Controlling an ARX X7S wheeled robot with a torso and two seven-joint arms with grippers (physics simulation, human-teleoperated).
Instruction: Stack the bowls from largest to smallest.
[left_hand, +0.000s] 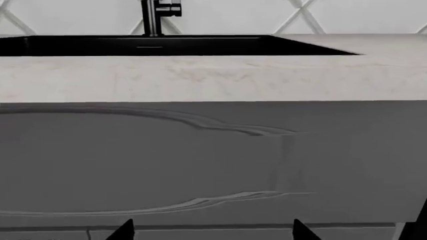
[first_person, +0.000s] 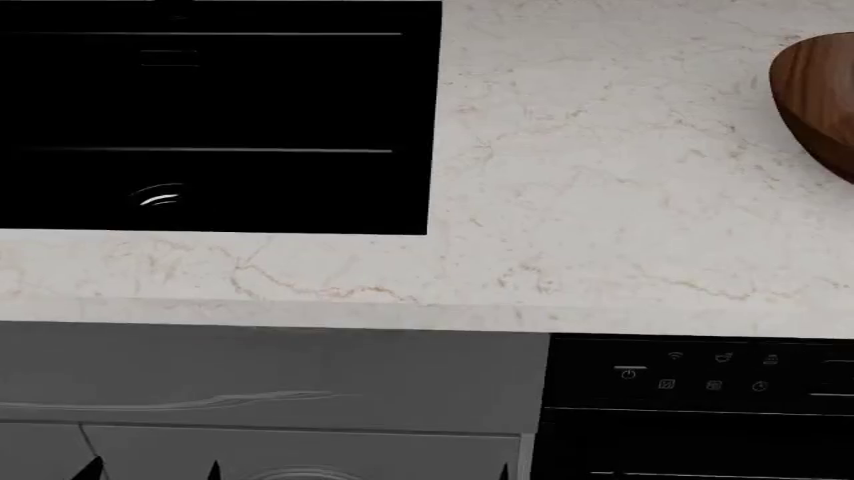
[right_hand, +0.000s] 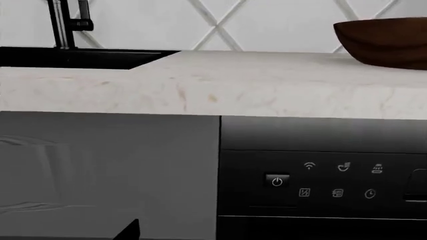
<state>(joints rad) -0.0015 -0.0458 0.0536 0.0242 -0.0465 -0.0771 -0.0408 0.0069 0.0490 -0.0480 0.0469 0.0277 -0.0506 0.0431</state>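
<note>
Arms low before the cabinet, stacking not begun; one bowl in sight.

Left wrist view: left gripper (left_hand: 212, 231) shows two dark tips set wide apart, nothing between; ahead a grey cabinet front (left_hand: 200, 160), above it the marbled desk (left_hand: 220, 77), black sink (left_hand: 167, 46) and faucet (left_hand: 157, 15) behind; no bowl here. Head view: dark-brown bowl (first_person: 817, 100) sits on the desk at the far right, cut by the frame; sink at left; black appliance panel (first_person: 694, 375) under the desk edge; white and orange-tan bowls unseen. Right wrist view: right gripper (right_hand: 127, 231) shows one tip only, jaws cannot be told; bowl up right on the desk. Judgement: approach step; arms need raising over the desk edge, which blocks them, then a look rightward for the other bowls.
</note>
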